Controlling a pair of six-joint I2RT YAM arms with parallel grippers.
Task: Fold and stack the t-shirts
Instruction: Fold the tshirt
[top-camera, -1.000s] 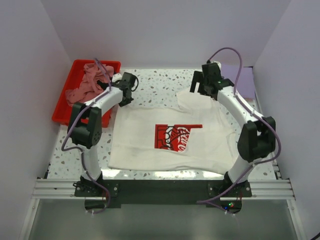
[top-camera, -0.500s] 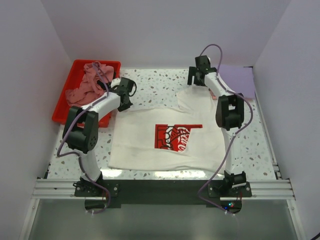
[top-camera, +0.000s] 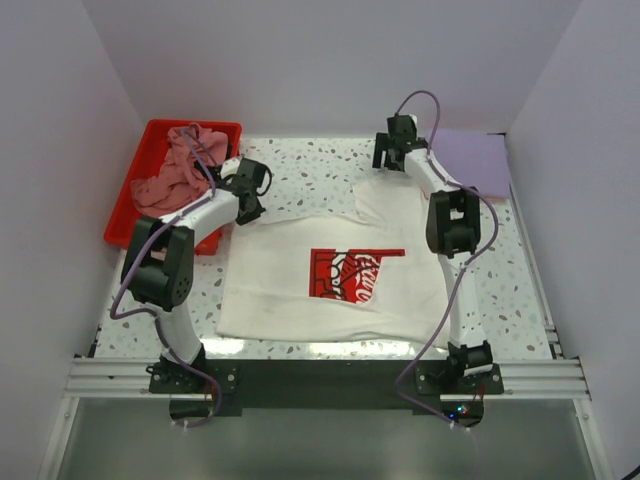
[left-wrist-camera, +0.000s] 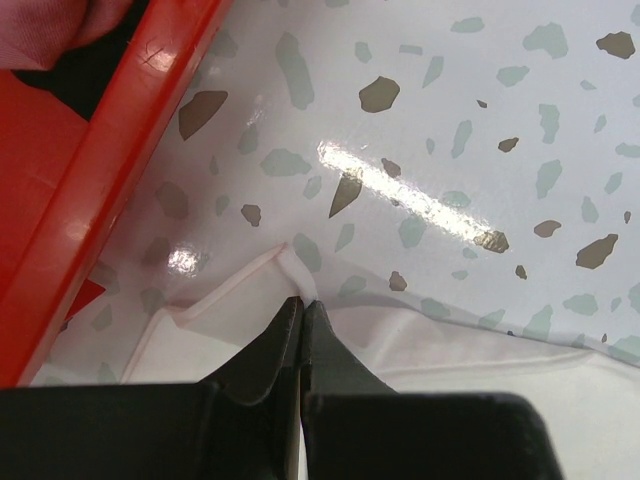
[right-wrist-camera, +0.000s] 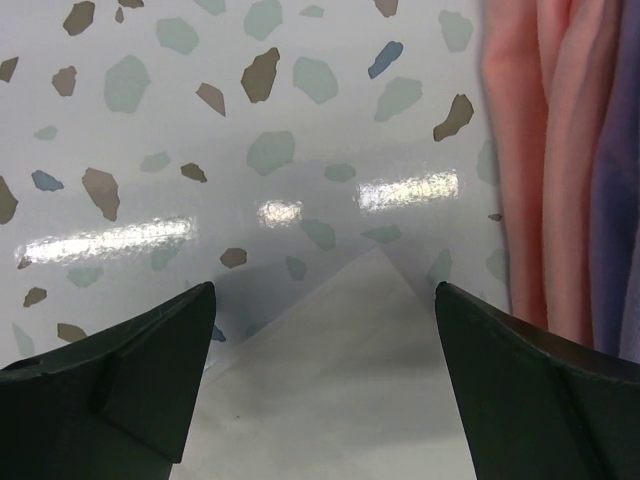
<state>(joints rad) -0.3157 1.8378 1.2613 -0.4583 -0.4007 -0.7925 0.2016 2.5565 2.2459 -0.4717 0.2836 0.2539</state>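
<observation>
Nearest: white t-shirt (top-camera: 330, 275) flat on table (top-camera: 310, 175), red print up, spread between both arms. Change over last second: right arm's elbow swung inward, forearm stretched farther back; left arm barely shifted. Left gripper (left-wrist-camera: 303, 305): jaws shut, pinching hem corner of white t-shirt; red tray (left-wrist-camera: 100, 170) just left of jaws. Right gripper (right-wrist-camera: 325, 290): jaws wide, holding nothing, poised above far sleeve corner; folded salmon-pink and lavender t-shirts (right-wrist-camera: 560, 150) right of jaws. Farthest: dusty-pink t-shirt (top-camera: 180, 170) heaped in red tray.
</observation>
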